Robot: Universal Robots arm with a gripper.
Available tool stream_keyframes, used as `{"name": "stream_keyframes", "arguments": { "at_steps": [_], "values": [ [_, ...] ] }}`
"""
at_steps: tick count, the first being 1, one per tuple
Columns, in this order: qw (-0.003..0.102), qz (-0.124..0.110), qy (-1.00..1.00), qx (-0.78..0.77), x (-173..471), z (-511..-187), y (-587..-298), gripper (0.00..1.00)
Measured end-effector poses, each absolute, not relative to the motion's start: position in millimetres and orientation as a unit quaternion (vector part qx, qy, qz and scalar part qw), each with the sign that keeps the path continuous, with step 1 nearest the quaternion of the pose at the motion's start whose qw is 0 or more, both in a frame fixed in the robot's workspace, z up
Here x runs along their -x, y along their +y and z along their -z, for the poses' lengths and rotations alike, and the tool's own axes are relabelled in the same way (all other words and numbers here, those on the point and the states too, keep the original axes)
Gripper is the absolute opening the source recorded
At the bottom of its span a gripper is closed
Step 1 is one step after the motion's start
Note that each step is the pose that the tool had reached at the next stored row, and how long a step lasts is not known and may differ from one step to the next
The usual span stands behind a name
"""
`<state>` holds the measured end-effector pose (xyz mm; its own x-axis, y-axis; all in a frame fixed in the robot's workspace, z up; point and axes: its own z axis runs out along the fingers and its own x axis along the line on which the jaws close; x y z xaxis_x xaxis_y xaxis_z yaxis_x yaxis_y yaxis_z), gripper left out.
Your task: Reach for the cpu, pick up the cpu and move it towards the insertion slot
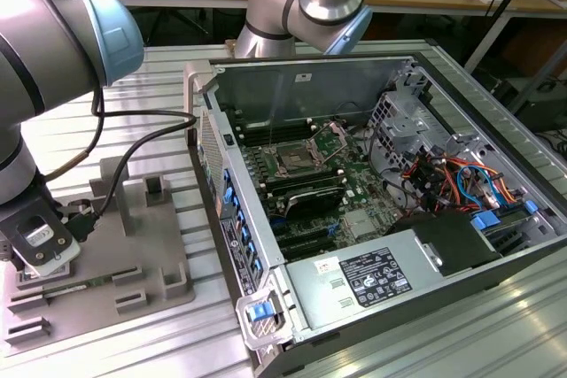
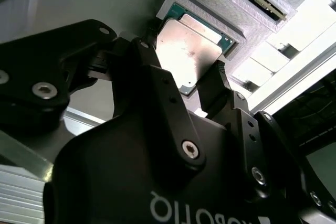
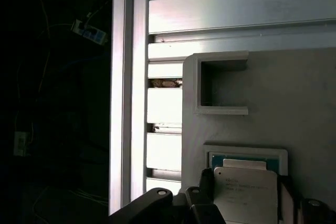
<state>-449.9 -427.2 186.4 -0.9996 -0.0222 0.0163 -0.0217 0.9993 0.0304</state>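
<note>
The cpu (image 2: 191, 51) is a silvery square chip with a thin green rim. It sits tilted between my gripper's (image 2: 181, 59) black fingers (image 2: 152, 77), which press on two opposite edges. In the first wrist view the cpu (image 3: 244, 198) lies inside a square-walled grey recess (image 3: 244, 150) with a teal border inside, flanked by my gripper (image 3: 245, 187). In the exterior view my gripper (image 1: 40, 258) hangs low over the grey plastic plate (image 1: 133, 245) at the exterior view's left. The insertion slot (image 1: 292, 161), a metal-framed socket, lies inside the open computer case, far from the gripper.
The open computer case (image 1: 372, 219) takes up the middle and the exterior view's right, with its side wall (image 1: 226, 192) facing the plate. A black cable (image 1: 133, 143) runs from the arm's wrist. Raised grey blocks (image 1: 155, 188) stand on the plate. The table is ribbed aluminium (image 3: 163, 108).
</note>
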Motion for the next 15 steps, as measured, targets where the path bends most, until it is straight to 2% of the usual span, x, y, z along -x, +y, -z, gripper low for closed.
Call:
{"name": "stream_keyframes", "arguments": {
  "at_steps": [1, 15],
  "values": [
    [0.008, 0.015, -1.0, -0.011, 450, -186, -427, 0.55],
    [0.008, 0.015, -1.0, -0.009, 449, -201, -427, 0.55]
  ]
}}
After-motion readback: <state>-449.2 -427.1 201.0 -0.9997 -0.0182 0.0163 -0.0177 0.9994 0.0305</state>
